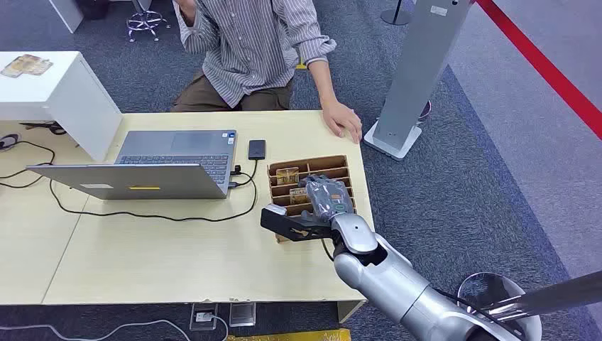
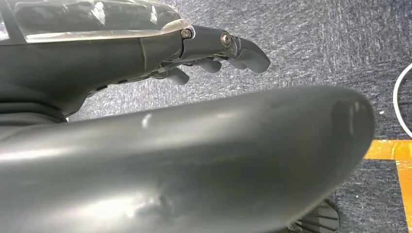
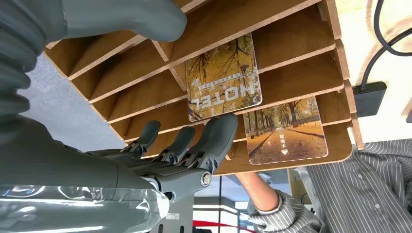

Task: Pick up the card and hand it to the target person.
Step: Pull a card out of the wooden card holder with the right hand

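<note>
A light wooden table is seen across the lower left of the head view, set on grey-blue carpet. A white cabinet stands at the table's far left corner. An open laptop is placed near the far edge, with black cables trailed across the tabletop and a small black wired device laid just beside it. A grey metal stand on a flat base is positioned on the carpet past the table's far right corner. A red stripe is run diagonally over the floor at the upper right. A chair base is seen at the far end. Yellow floor tape is shown on the carpet in the left wrist view.
</note>
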{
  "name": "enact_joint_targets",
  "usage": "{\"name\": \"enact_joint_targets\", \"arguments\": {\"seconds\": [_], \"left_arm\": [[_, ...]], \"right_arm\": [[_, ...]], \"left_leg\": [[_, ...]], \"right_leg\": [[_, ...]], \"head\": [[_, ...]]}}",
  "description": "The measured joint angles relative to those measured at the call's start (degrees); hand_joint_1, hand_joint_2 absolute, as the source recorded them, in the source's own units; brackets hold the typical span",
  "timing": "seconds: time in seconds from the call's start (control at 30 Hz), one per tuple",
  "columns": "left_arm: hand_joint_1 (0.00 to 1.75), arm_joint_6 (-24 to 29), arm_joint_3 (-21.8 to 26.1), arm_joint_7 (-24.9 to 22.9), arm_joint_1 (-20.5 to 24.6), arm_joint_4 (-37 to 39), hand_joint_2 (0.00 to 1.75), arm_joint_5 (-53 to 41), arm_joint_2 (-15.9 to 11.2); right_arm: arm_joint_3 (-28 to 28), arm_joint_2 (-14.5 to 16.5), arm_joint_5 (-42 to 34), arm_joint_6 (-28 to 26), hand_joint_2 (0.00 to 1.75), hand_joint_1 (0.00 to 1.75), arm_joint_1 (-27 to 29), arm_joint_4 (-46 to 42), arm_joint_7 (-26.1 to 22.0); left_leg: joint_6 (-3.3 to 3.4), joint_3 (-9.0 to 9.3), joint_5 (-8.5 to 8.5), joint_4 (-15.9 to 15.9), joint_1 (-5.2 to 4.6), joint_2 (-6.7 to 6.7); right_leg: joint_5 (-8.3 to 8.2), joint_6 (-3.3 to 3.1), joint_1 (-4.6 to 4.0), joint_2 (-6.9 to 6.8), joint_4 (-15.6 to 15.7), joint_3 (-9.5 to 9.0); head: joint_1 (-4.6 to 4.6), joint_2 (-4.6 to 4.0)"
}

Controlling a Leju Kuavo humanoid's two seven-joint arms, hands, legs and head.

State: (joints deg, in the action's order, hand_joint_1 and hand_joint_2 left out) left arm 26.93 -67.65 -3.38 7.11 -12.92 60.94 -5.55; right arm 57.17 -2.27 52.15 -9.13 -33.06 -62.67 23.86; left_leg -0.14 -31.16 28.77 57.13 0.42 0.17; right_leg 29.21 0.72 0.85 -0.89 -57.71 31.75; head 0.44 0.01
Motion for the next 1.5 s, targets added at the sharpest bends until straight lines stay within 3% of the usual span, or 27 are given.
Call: {"name": "enact_joint_targets", "arguments": {"seconds": [0.13, 0.2, 0.33, 0.77, 0.9, 1.5], "left_arm": [[0.0, 0.0, 0.0, 0.01, 0.06, 0.0, 0.0, 0.0, 0.0], [0.0, -0.01, 0.0, 0.01, 0.09, 0.0, 0.0, 0.0, 0.0], [0.0, -0.02, 0.0, -0.01, 0.12, 0.0, 0.0, 0.0, 0.0], [0.0, -0.04, -0.02, -0.03, 0.16, 0.0, 0.0, 0.0, 0.0], [0.0, -0.03, -0.04, -0.03, 0.16, 0.0, 1.75, -0.01, 0.0], [0.0, 1.23, -1.1, 0.02, 0.19, 0.0, 1.75, -0.56, 0.0]], "right_arm": [[-0.04, 0.22, 0.08, -0.27, 1.75, 1.03, -0.19, 0.36, -0.14], [-0.07, 0.26, 0.09, -0.45, 1.75, 1.05, -0.47, 0.53, -0.22], [-0.09, 0.29, 0.11, -0.92, 1.75, 1.37, -1.01, 0.91, -0.35], [-0.12, 0.74, 1.14, -3.4, 1.75, 1.53, -1.04, 1.28, -0.11], [-0.12, 0.74, 1.15, -3.59, 1.75, 1.51, -1.04, 1.28, -0.07], [-0.14, 0.74, 1.11, -3.81, 1.75, 1.48, -0.98, 1.28, -0.04]], "left_leg": [[0.0, 0.01, 0.0, 0.0, 0.0, 0.0], [0.0, 0.01, 0.0, 0.0, 0.0, 0.0], [0.0, 0.01, 0.0, 0.0, 0.0, 0.0], [0.0, 0.01, 0.0, 0.0, 0.0, 0.01], [0.0, 0.0, 0.0, 0.0, 0.0, 0.01], [0.0, 0.0, 0.0, 0.0, 0.0, 0.01]], "right_leg": [[0.0, 0.0, 0.0, 0.0, 0.0, 0.0], [0.0, 0.0, 0.0, 0.0, 0.0, 0.0], [0.0, 0.0, 0.0, 0.0, 0.0, 0.0], [0.0, 0.0, 0.0, 0.01, 0.0, 0.0], [0.0, 0.0, 0.0, 0.01, 0.0, 0.01], [0.0, 0.0, 0.0, 0.01, 0.0, 0.02]], "head": [[-0.02, -0.01], [-0.02, -0.01], [-0.02, -0.01], [-0.02, -0.01], [0.0, -0.01], [-0.02, 0.0]]}}
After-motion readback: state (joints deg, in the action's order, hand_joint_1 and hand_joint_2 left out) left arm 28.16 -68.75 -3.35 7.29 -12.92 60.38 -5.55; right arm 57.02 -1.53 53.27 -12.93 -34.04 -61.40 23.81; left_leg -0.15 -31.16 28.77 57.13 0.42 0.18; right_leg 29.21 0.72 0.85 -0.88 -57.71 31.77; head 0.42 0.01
